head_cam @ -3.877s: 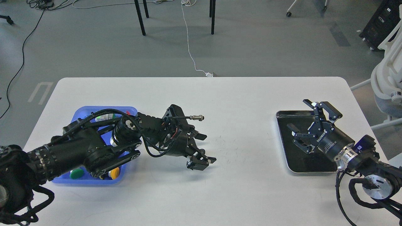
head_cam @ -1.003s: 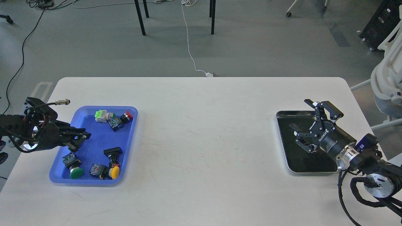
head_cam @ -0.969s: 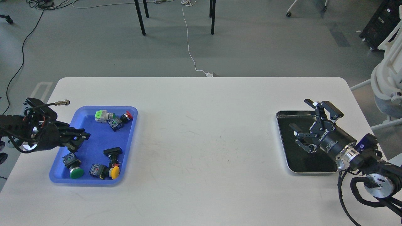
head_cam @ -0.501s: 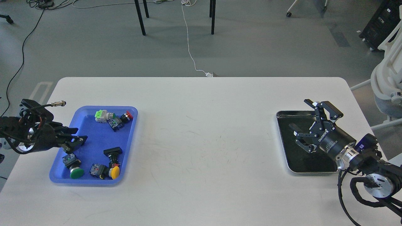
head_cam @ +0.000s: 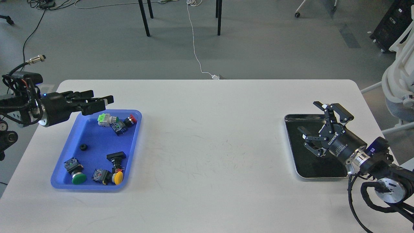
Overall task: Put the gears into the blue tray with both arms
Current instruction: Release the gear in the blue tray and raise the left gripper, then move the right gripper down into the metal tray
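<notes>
One gear (head_cam: pixel 84 147), small, black and toothed, lies on the floor of the blue tray (head_cam: pixel 98 137) at the table's left, left of centre. My left gripper (head_cam: pixel 101 103) hovers above the tray's far edge, pointing right, open and empty, well clear of the gear. Far to the right, my right gripper (head_cam: pixel 308 117) hangs open over the silver-rimmed tray (head_cam: pixel 290 118) with nothing between its fingers. I see no gear in that tray or on the table.
Several coloured-cap push-button switches share the blue tray: a green one (head_cam: pixel 75 176), a yellow one (head_cam: pixel 117 177), and a red and green group (head_cam: pixel 117 121) at its far end. A white machine (head_cam: pixel 399 81) stands past the table's right edge.
My left gripper has risen from low over the blue tray's left side and swung toward its far edge. A gear now lies where the gripper was. The right arm has barely moved.
</notes>
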Robot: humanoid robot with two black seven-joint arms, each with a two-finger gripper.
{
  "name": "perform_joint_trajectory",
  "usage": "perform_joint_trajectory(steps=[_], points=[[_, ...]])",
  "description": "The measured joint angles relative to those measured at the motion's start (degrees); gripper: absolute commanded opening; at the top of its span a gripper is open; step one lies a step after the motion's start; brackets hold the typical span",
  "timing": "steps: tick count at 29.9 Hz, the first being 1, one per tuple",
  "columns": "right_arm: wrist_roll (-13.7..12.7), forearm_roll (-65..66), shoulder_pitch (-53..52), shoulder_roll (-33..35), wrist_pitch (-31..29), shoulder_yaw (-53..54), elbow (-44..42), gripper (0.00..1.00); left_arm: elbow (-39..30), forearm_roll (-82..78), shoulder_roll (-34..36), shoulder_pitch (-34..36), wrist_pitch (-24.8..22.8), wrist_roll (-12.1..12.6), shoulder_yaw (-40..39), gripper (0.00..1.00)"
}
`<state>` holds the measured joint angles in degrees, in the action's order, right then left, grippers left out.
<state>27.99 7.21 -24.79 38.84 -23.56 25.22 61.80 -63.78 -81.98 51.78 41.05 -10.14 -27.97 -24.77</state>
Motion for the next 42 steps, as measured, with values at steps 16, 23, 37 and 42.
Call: perform_joint_trajectory(steps=[16,23,37,42], points=[[0.0,0.2,-0.1,0.6,-0.2,-0.1,2.1,0.99,-11.6,38.0,-22.9,-25.3,0.3,2.7,-33.8,0.98],[0.0,16.4,-5.9,6.7,-0.3,-1.9,5.5,0.99,-11.3,37.6,-34.0,-33.9,-0.3,8.2,-39.7,0.98],[0.0,69.9,-48.3,13.1,0.1,-44.0,5.8,0.99,-11.2,37.9,-35.5,-35.8,-0.5,8.4,-42.4,0.98],[0.0,81.0,-52.9,7.1,3.2,-52.9,-0.4,0.97,-11.4,38.0,-35.4,-35.8,-0.6,8.4,-42.8,0.98]])
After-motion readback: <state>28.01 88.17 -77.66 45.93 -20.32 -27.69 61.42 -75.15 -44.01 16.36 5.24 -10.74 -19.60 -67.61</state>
